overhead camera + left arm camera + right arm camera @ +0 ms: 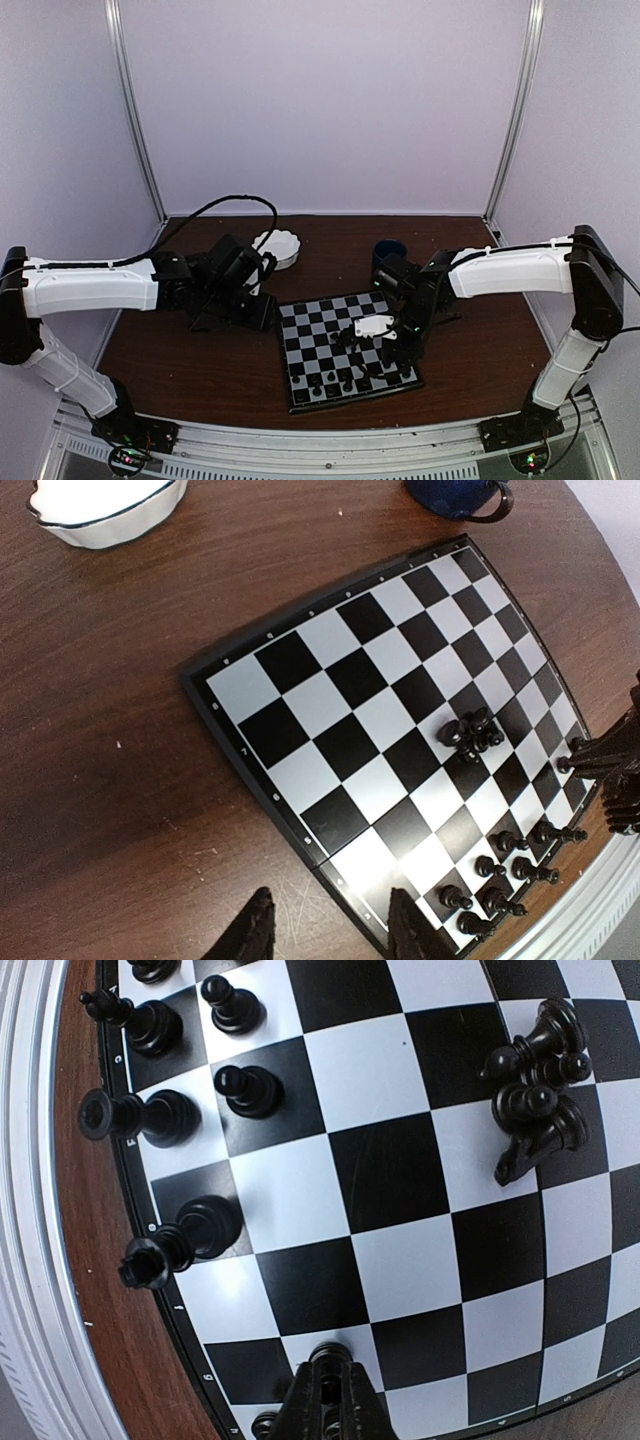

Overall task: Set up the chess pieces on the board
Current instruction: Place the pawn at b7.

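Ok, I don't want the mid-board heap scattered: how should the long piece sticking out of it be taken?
Likely from straight above, the right gripper closing across its slim middle. That piece seems to lie flat, jutting from the heap over bare board, so its long sides are free.

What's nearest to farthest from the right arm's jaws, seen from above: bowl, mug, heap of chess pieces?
1. Heap of chess pieces, on the board, just left.
2. Dark blue mug, behind the board.
3. White scalloped bowl, far back left.
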Controlling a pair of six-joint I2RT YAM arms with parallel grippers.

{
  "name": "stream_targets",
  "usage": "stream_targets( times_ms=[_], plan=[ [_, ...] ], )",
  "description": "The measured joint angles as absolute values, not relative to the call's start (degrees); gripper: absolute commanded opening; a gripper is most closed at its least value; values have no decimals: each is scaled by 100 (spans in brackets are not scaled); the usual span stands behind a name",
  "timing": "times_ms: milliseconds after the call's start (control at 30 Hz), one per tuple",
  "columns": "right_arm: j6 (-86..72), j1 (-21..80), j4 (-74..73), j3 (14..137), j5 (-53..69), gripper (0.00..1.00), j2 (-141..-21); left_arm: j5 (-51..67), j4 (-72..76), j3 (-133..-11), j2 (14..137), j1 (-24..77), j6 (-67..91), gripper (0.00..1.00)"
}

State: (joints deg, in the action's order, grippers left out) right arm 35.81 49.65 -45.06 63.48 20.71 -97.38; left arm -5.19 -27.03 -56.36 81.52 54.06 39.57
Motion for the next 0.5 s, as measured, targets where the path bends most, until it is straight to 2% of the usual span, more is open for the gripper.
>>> stream_targets(
  times_ms=[200,300,500],
  plan=[
    [3577,4965,-4510,6348,2071,6,-9732,-519,-2703,-5636,8152,5406,3957,39],
    [3573,4965,-4510,6346,2071,14,-9730,-517,-2700,-5636,8152,5406,3959,39],
    [3551,4965,-4536,6326,2064,24,-9719,-517,-2700,-5636,8152,5406,3959,39]
  ],
)
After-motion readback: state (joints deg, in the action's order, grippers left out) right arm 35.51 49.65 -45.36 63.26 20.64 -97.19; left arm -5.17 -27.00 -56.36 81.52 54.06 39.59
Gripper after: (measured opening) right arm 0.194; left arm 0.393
